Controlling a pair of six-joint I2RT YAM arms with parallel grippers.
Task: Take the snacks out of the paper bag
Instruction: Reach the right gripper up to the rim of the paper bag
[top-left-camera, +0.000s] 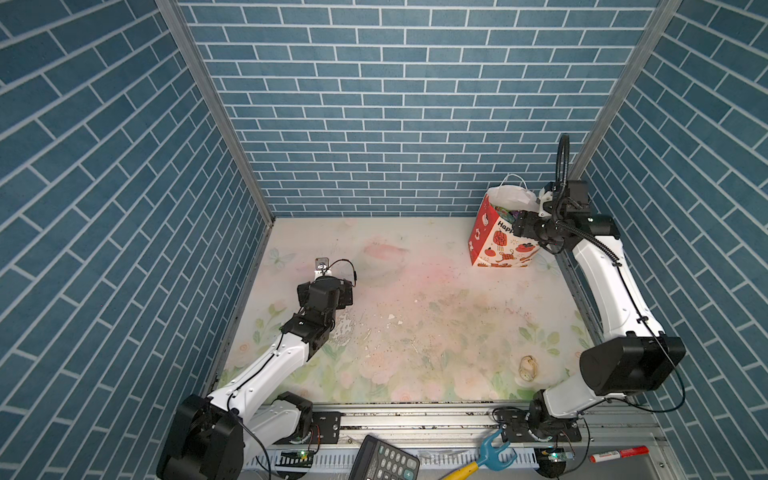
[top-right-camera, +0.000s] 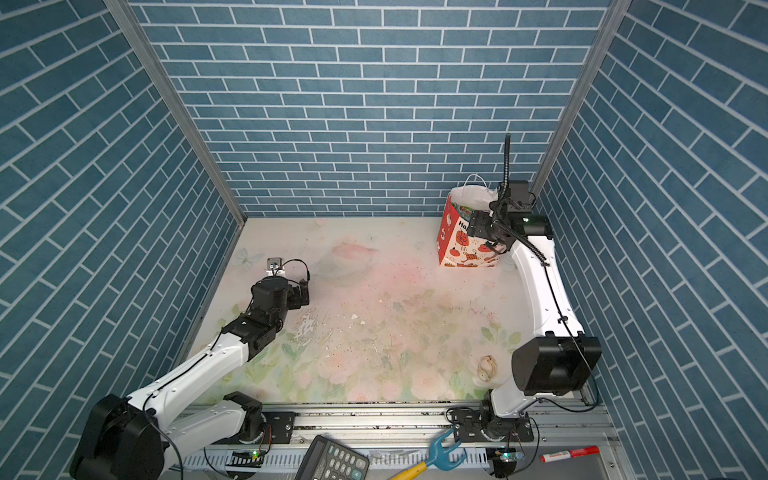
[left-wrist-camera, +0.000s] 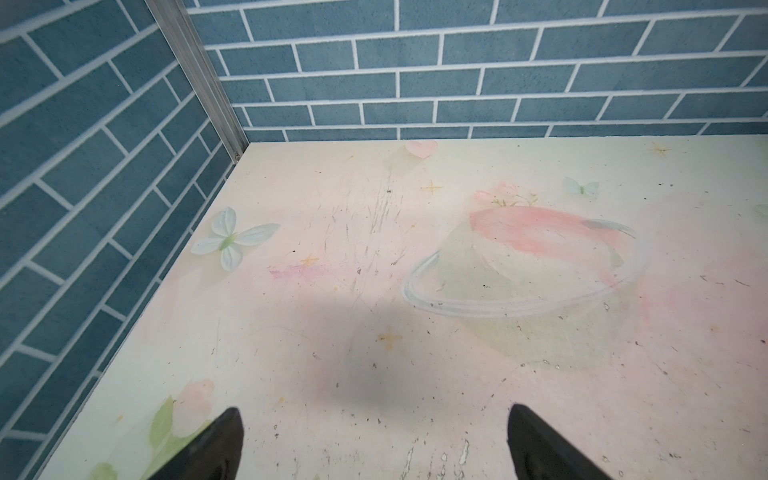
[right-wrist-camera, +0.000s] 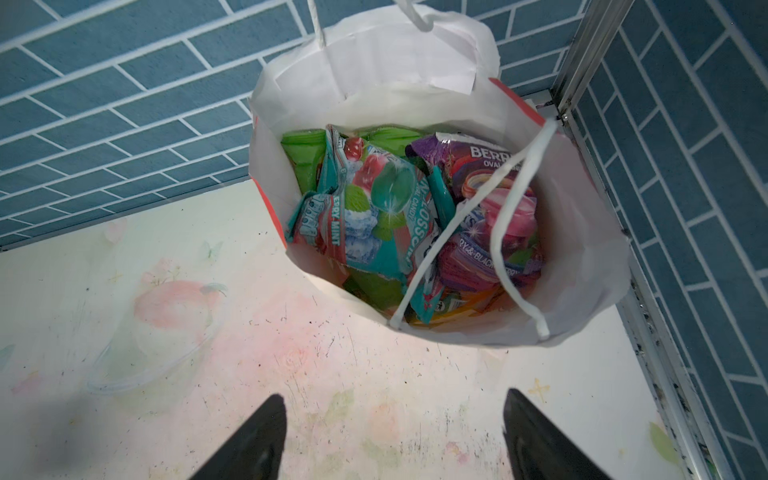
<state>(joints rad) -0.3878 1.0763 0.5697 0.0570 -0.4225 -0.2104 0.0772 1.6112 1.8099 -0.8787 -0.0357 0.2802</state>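
White cord handle (right-wrist-camera: 494, 245) droops across the snacks (right-wrist-camera: 374, 199) filling the paper bag (right-wrist-camera: 374, 62), upright in the far right corner of the surface (top-left-camera: 415, 270); the right hand (right-wrist-camera: 395, 436), wide and empty, apparently near its rim, could snag the cord and topple the bag; left hand (left-wrist-camera: 374, 444) wide.

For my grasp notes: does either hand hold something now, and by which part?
Nothing is held. The left hand and right hand are open, empty; the snacks lie in the paper bag.

Paper bag (top-right-camera: 457, 249) upright far right, snacks (top-right-camera: 464, 209) inside; right hand (top-right-camera: 474, 221) at its mouth
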